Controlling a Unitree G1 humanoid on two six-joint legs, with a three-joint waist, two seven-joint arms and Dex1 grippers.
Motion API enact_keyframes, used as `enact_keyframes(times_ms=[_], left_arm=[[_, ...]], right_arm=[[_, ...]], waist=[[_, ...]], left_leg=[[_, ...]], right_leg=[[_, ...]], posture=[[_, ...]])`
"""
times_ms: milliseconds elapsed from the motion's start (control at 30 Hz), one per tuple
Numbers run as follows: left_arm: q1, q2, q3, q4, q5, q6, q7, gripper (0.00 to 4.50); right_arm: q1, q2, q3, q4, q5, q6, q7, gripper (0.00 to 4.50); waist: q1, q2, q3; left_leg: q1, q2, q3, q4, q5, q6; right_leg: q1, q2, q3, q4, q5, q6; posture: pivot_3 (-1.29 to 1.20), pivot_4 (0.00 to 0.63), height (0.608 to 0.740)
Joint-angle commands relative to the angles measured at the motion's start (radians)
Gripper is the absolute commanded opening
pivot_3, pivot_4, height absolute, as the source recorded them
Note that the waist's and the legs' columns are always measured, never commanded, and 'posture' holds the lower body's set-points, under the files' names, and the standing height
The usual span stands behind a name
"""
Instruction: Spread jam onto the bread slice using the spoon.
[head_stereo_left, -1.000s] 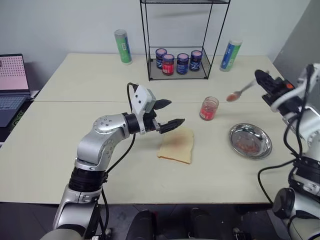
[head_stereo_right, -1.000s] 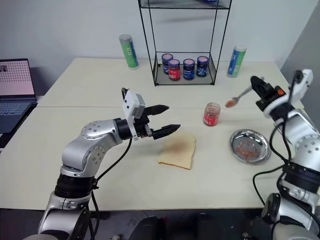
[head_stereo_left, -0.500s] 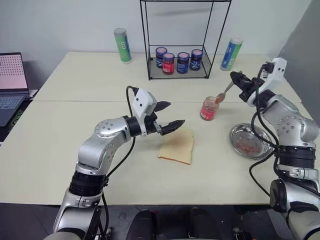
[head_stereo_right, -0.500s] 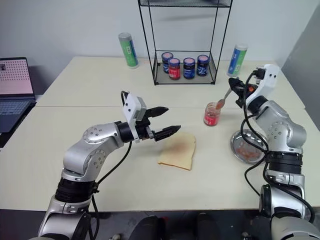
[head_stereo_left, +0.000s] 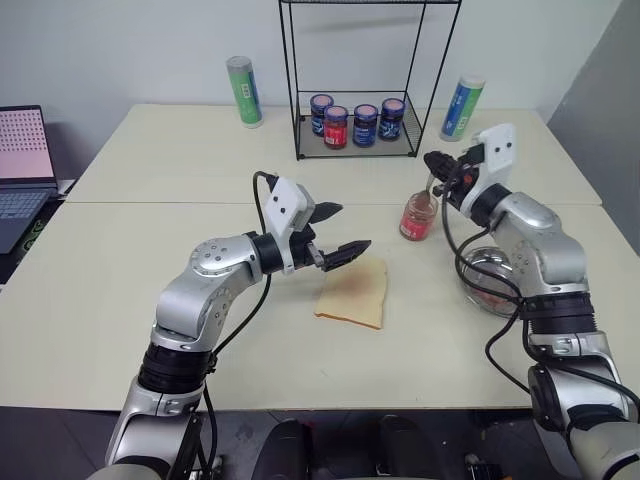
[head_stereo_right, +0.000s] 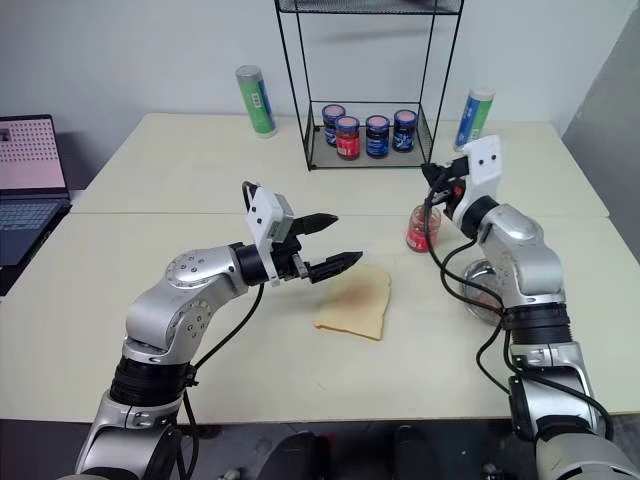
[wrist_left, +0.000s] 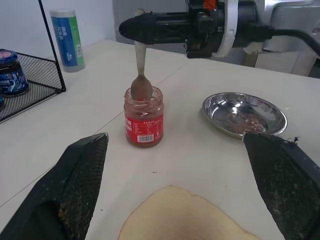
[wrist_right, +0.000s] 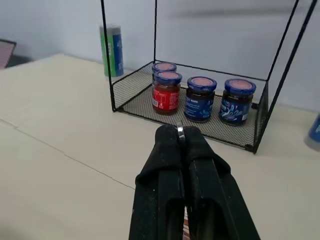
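I'm loading the spoon: my right tool, right of centre in the head view, is clamped on its handle, bowl dipped in the jam. Next I judge I must lift a scoop and carry it lower left to the bread (centre frame, on the table). My left tool gapes empty, just above the bread's upper-left edge.

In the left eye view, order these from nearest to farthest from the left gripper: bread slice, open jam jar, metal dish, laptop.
1. bread slice, just under the left gripper
2. open jam jar, toward the robot's right
3. metal dish, farther right
4. laptop, far left edge
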Motion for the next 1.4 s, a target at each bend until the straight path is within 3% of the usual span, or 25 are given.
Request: enact_keyframes(times_ms=[33, 300, 467, 800, 1400], left_arm=[[-0.017, 0.003, 0.0, -0.035, -0.007, -0.001, 0.004, 4.5], [-0.014, 0.007, 0.004, -0.042, -0.011, 0.004, 0.007, 4.5], [-0.013, 0.013, 0.008, -0.049, -0.016, 0.012, 0.002, 4.5], [-0.024, 0.009, 0.006, -0.04, -0.013, 0.008, 0.005, 4.5], [-0.034, 0.0, -0.005, -0.029, -0.001, -0.006, 0.009, 4.5]], right_arm=[[0.016, -0.003, 0.045, 0.014, -0.096, -0.103, 0.016, 0.03], [0.014, 0.015, 0.088, 0.12, -0.217, -0.186, 0.003, 0.03], [0.017, 0.046, 0.067, 0.144, -0.208, -0.129, 0.012, 0.03], [-0.042, 0.16, -0.147, 0.13, -0.015, 0.14, -0.088, 0.03], [-0.161, 0.232, -0.469, 0.146, 0.265, 0.359, -0.329, 0.03]], waist=[[0.0, 0.0, 0.0], [0.0, 0.0, 0.0], [-0.002, 0.0, 0.0], [-0.008, 0.0, 0.0], [-0.009, 0.0, 0.0]], left_leg=[[0.0, 0.0, 0.0, 0.0, 0.0, 0.0], [0.0, 0.0, 0.0, 0.0, 0.0, 0.0], [0.0, 0.0, 0.0, 0.0, 0.0, 0.0], [0.002, 0.0, 0.0, 0.0, 0.0, -0.001], [0.001, 0.0, 0.0, 0.0, 0.0, 0.0]], right_leg=[[0.0, 0.0, 0.0, 0.0, 0.0, 0.0], [0.0, -0.001, 0.0, 0.001, 0.0, 0.0], [0.0, -0.001, 0.0, 0.001, 0.0, 0.0], [0.0, -0.003, 0.0, 0.002, 0.0, 0.0], [0.0, -0.004, 0.0, 0.002, 0.0, 0.0]], posture=[[0.0, 0.15, 0.74], [0.0, 0.15, 0.74], [0.0, 0.15, 0.74], [0.0, 0.15, 0.74], [0.0, 0.15, 0.74]])
